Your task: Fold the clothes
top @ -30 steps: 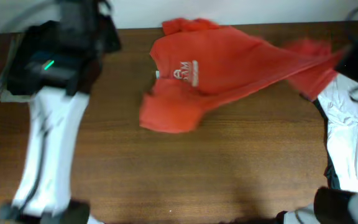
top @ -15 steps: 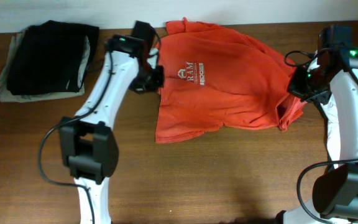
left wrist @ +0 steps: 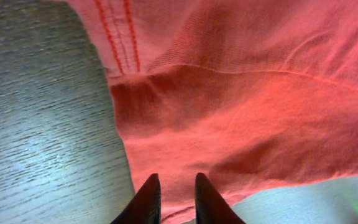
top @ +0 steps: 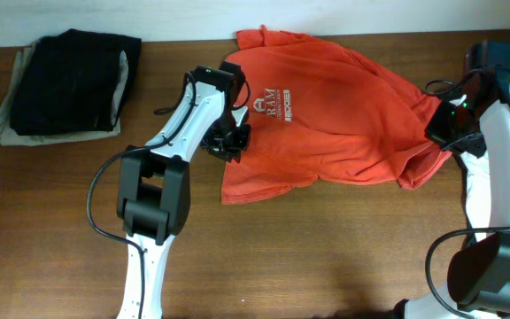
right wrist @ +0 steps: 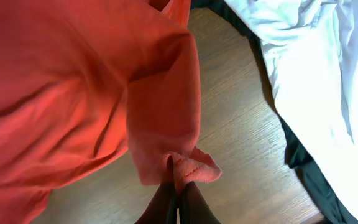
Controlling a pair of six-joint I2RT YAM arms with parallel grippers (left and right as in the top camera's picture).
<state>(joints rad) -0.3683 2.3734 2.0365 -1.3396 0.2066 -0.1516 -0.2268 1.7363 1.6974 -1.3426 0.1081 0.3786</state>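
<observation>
Overhead, the shirt (top: 343, 124) now lies spread on the desk (top: 326, 257), so we can start folding. Our left jaws are cracking open at its edge; our right jaws stay pinched on it.

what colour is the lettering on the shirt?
White lettering on a red-orange shirt. It shows best in the overhead view.

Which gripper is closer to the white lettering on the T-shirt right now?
Left. The left gripper is at the left edge of the T-shirt, beside the white lettering; the right gripper pinches its far right end.
</observation>
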